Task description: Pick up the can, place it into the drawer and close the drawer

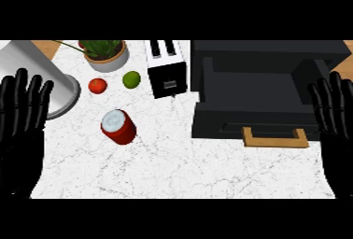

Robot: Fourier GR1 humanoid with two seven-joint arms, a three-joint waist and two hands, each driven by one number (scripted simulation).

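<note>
Head view: can (118,126) nr tomato (98,85), lime (131,79), toaster (167,68).

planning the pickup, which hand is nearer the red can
Left. The left hand rests open at the view's left edge, just left of the red can. The right hand is at the right edge, beyond the drawer.

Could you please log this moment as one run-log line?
phase: before pickup | can: on counter, untouched | drawer: open | left hand: open, resting | right hand: open, resting
</note>
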